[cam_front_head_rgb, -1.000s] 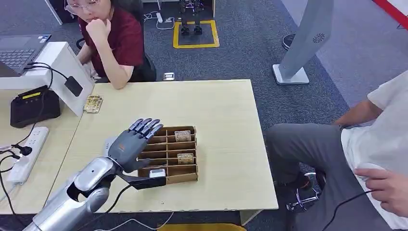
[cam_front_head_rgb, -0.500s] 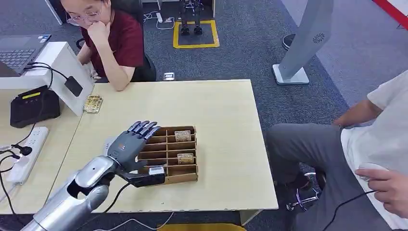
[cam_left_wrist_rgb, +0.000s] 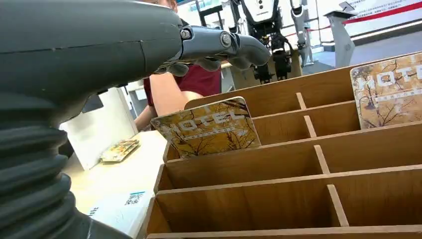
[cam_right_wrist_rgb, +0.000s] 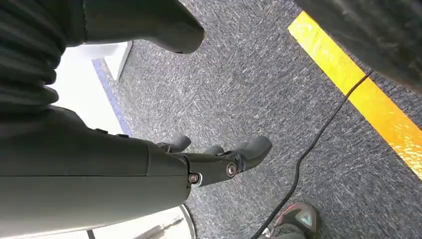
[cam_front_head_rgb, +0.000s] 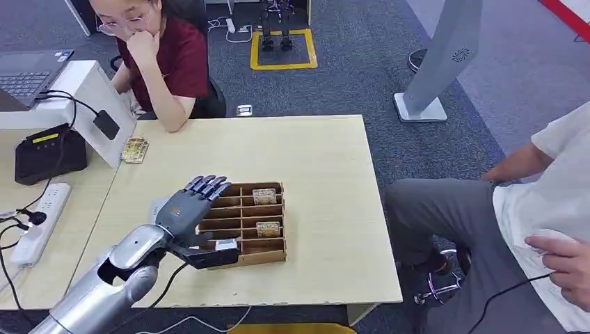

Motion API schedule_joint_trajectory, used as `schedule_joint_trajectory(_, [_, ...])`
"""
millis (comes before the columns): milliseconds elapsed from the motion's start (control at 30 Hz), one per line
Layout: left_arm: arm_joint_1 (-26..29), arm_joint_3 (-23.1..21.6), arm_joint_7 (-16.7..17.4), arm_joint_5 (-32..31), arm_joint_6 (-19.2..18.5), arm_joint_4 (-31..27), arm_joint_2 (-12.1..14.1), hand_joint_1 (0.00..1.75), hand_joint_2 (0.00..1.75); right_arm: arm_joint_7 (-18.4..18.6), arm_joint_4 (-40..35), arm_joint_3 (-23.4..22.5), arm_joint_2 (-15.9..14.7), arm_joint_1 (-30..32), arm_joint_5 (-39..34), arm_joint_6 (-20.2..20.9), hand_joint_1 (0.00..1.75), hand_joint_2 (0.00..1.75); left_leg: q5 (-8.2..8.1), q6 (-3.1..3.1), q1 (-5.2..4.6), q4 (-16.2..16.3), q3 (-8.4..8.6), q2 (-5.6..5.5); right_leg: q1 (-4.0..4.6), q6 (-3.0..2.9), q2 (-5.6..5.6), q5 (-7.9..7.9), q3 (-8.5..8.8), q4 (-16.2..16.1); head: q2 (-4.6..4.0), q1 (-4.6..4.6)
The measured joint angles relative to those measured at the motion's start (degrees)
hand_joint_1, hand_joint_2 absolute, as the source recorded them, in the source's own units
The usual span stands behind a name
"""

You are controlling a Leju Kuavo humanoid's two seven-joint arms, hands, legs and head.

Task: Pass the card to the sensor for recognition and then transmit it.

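cards in box: 3, all upright in slots of the wooden divider box (cam_front_head_rgb: 245, 226); card 1 (cam_front_head_rgb: 264, 196) in far row, card 2 (cam_front_head_rgb: 268, 228) nearer row, both right of the L hand; card 3 in left column, under the L hand. Print reads "MOTEL" in L wrist view, yellow tree pattern.
loose cards: small stack (cam_front_head_rgb: 135, 149) flat on table by the white stand (cam_front_head_rgb: 90, 97), well apart from box.
L hand (cam_front_head_rgb: 189, 209): over left part of box, fingers apart and stretched fwd, grasping nothing; not touching any card as far as seen.
R hand (cam_right_wrist_rgb: 219, 159): hangs over the floor, fingers loosely curled, apart, nothing in it.
sensor: black pad (cam_front_head_rgb: 106, 124) on front of white stand, cable attached; prob. the reader, can't confirm.
other desk items: 1 black device w/ yellow label (cam_front_head_rgb: 49, 153), 1 laptop (cam_front_head_rgb: 28, 73), 1 power strip (cam_front_head_rgb: 38, 223), 1 white paper w/ QR code (cam_left_wrist_rgb: 119, 211) beside box.
people: 2; one in dark red top (cam_front_head_rgb: 163, 59) seated at far side of table, one in white top (cam_front_head_rgb: 549, 202) seated at right.
surface: light wood table (cam_front_head_rgb: 327, 174).
room: grey carpet, yellow square marking on floor (cam_front_head_rgb: 282, 49), grey pillar stand (cam_front_head_rgb: 445, 62).
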Motion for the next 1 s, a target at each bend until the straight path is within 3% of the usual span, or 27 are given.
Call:
schedule_joint_trajectory(633, [-0.3, 0.0, -0.2, 0.7, -0.3, 0.0, 0.0, 0.00, 1.75, 0.1, 0.0, 0.0, 0.0, 0.0, 0.0, 0.0, 0.00, 1.75, 0.00, 0.00, 0.00, 0.0, 0.00, 0.00, 0.00, 0.00, 0.00, 0.00, 0.00, 0.0, 0.00, 0.00])
schedule_joint_trajectory(867, [-0.4, 0.3, -4.2, 10.6, -3.6, -0.8, 0.0, 0.00, 1.75, 0.1, 0.0, 0.0, 0.0, 0.0, 0.0, 0.1, 0.00, 1.75, 0.00, 0.00, 0.00, 0.0, -0.01, 0.00, 0.00, 0.00, 0.00, 0.00, 0.01, 0.0, 0.00, 0.00])
schedule_joint_trajectory(1000, [-0.4, 1.3, -4.6, 13.7, -5.4, -3.2, 0.1, 0.00, 1.75, 0.1, 0.1, 0.1, 0.0, 0.0, 0.0, 0.1, 0.00, 1.75, 0.00, 0.00, 0.00, 0.0, -0.01, 0.00, 0.00, 0.00, 0.00, 0.00, 0.01, 0.0, 0.00, 0.00])
